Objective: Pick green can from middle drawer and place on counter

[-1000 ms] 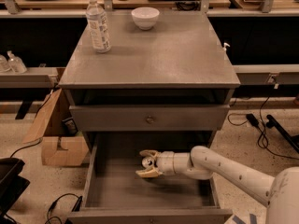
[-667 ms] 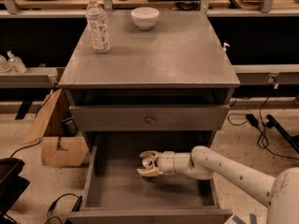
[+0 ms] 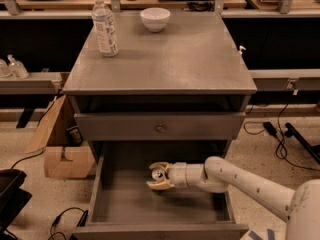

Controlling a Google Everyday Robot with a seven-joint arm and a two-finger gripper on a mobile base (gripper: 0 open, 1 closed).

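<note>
The middle drawer (image 3: 125, 204) is pulled out at the bottom of the grey cabinet. My gripper (image 3: 157, 176) is inside it, left of centre, reaching in from the right just above the drawer floor. Its tan fingers (image 3: 156, 185) sit on either side of a small dark thing with a silvery end, which I take for the green can (image 3: 159, 174); most of it is hidden. The counter (image 3: 170, 59) is the cabinet's flat grey top above.
A clear water bottle (image 3: 105, 26) stands at the counter's back left and a white bowl (image 3: 155, 19) at the back centre. The shut drawer front with a knob (image 3: 160, 128) overhangs the open drawer. A cardboard box (image 3: 57, 139) and cables (image 3: 280, 134) lie on the floor.
The gripper has stayed almost in place inside the drawer, with a narrower gap between its fingers. Nothing else has moved.
</note>
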